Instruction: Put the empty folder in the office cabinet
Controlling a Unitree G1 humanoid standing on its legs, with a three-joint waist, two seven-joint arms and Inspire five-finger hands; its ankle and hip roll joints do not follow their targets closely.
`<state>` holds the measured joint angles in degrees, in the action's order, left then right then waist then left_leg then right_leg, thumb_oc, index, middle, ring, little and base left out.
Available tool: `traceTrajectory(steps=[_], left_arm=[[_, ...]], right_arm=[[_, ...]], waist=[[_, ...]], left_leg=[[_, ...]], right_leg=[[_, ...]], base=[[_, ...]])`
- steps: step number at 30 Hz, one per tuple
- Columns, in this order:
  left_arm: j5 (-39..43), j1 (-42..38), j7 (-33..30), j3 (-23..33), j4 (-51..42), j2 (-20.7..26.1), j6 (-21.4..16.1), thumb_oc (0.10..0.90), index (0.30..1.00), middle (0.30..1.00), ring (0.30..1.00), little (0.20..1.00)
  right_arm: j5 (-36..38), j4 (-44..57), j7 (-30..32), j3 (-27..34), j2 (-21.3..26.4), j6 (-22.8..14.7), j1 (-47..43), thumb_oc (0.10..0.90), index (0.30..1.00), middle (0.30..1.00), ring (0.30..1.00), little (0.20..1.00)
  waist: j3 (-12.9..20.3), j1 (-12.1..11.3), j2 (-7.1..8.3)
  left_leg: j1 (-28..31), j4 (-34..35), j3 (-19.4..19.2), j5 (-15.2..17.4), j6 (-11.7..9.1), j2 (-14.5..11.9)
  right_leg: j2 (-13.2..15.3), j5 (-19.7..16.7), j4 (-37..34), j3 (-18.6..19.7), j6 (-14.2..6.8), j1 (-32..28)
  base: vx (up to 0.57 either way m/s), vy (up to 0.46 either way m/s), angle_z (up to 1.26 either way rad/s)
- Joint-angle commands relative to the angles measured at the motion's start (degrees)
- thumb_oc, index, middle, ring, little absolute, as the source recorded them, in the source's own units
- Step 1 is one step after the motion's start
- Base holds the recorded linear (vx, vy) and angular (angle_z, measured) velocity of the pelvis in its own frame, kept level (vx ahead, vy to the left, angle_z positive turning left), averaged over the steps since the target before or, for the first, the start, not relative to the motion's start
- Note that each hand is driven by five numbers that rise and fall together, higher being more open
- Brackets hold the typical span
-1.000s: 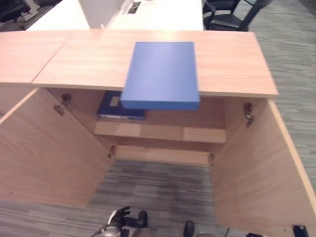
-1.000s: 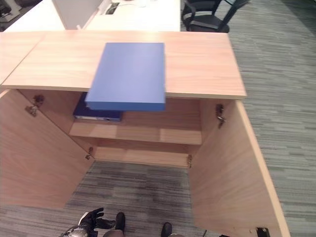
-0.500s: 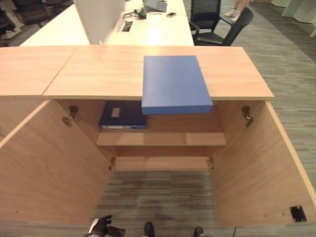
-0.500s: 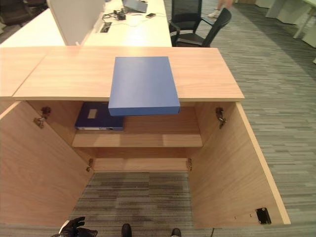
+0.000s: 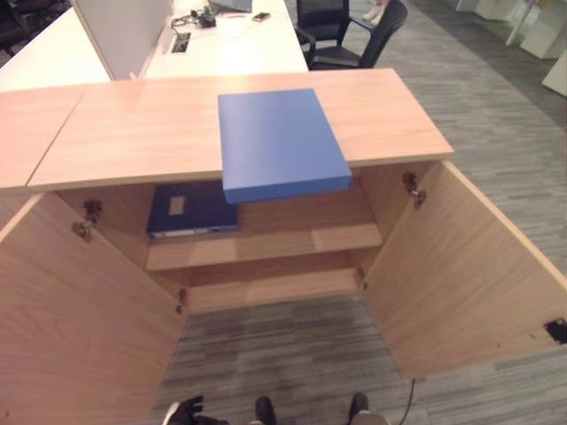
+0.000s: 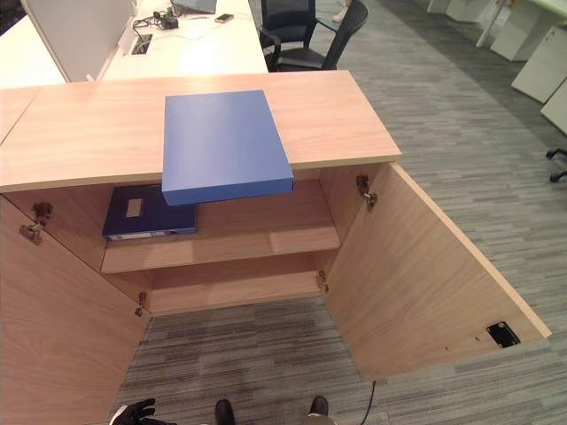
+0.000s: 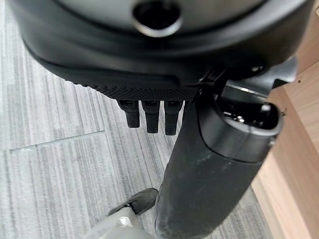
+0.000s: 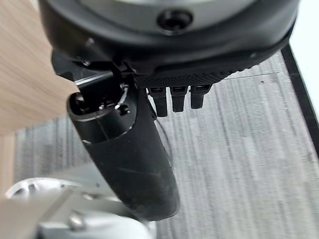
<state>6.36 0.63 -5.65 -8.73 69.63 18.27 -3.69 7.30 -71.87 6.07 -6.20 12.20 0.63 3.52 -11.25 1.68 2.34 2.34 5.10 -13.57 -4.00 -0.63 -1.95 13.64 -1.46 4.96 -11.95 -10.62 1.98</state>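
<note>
A flat blue folder [image 5: 279, 142] lies on the wooden top of the office cabinet [image 5: 124, 133], and its near end overhangs the front edge. Both cabinet doors stand open. Inside, a dark blue binder [image 5: 193, 211] lies on the upper shelf [image 5: 310, 241] at the left; the right part of that shelf is bare. My left hand [image 5: 182, 413] hangs low near the floor in front of the cabinet, far below the folder. In its wrist view the left hand [image 7: 214, 164] has relaxed fingers and holds nothing. My right hand [image 8: 124, 154] hangs the same way over the carpet, holding nothing.
The open left door [image 5: 80, 336] and right door [image 5: 461, 274] flank the space in front of the shelves. Grey carpet [image 5: 301, 363] lies between them. Behind the cabinet stand a white desk [image 5: 221, 49] and a black office chair [image 5: 345, 31].
The camera has shifted, so the whole scene sits differently in view. The folder still lies on the cabinet top, and my left hand remains low near the floor.
</note>
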Motion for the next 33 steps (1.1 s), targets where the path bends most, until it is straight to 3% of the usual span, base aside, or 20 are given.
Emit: traceTrajectory(steps=[1,3,5,9,16,33], left_arm=[[-1.23,-4.64,-1.01,0.99,0.72,1.11,-0.92,0.8,0.9,0.9,0.9,0.9],[-0.86,-4.49,-1.37,0.7,1.02,0.41,-1.29,0.8,0.9,0.9,0.9,0.9],[-0.74,-4.49,-1.42,0.67,1.04,0.24,-1.32,0.8,0.9,0.9,0.9,0.9],[-1.24,-3.63,-1.55,-0.73,0.07,-1.07,-1.77,0.8,0.9,0.9,0.9,0.9],[-3.28,-2.96,-1.55,-2.3,-0.74,-1.76,-1.67,0.8,0.9,0.9,0.9,0.9],[-2.7,-2.46,-1.4,-1.89,-0.7,-2.16,-1.79,0.8,0.9,0.9,0.9,0.9]], right_arm=[[5.15,3.02,2.11,-0.82,3.48,-2.79,-5.71,0.8,0.9,0.9,0.9,0.9],[6.86,6.68,1.97,-2.09,3.25,-4.11,-6.48,0.8,0.9,0.9,0.9,0.9],[7.08,8.48,2.01,-2.54,3.35,-4.4,-6.51,0.8,0.9,0.9,0.9,0.9],[6.06,16.28,2.0,-5.08,4.39,-5.55,-6.32,0.8,0.9,0.9,0.9,0.9],[4.57,19.49,1.89,-7.35,5.74,-5.91,-8.1,0.8,0.9,0.9,0.9,0.9],[4.63,14.71,1.89,-7.04,4.96,-5.21,-7.4,0.8,0.9,0.9,0.9,0.9]], waist=[[-1.81,0.01,-2.66],[-1.53,0.16,-2.74],[-1.33,0.02,-2.62],[0.18,-0.94,-2.22],[1.42,-2.28,-1.53],[2.55,-3.55,-1.32]], left_leg=[[2.96,-0.1,3.5,7.04,-0.53,1.12],[3.07,-0.1,4.73,6.68,-0.54,1.5],[3.13,-0.1,4.97,6.69,-0.59,1.54],[3.42,-0.1,6.32,6.5,-1.26,1.33],[4.73,-0.1,7.71,6.7,-2.41,0.41],[5.17,-0.1,9.57,6.08,-3.75,-0.87]], right_leg=[[-5.2,5.03,4.61,2.57,-0.18,-0.33],[-7.45,4.83,2.4,6.98,1.04,-0.51],[-7.54,4.55,1.33,7.18,1.23,-1.02],[-7.17,4.26,-4.21,5.21,1.85,-5.45],[-7.11,4.33,-7.92,2.42,2.11,-9.69],[-8.15,5.06,-9.96,-0.09,2.64,-11.4]], base=[[0.08,-0.003,0.26],[0.07,-0.023,0.33],[0.06,-0.065,0.1],[0.07,-0.075,0.17],[0.05,-0.062,0.18],[0.02,-0.034,0.08]])
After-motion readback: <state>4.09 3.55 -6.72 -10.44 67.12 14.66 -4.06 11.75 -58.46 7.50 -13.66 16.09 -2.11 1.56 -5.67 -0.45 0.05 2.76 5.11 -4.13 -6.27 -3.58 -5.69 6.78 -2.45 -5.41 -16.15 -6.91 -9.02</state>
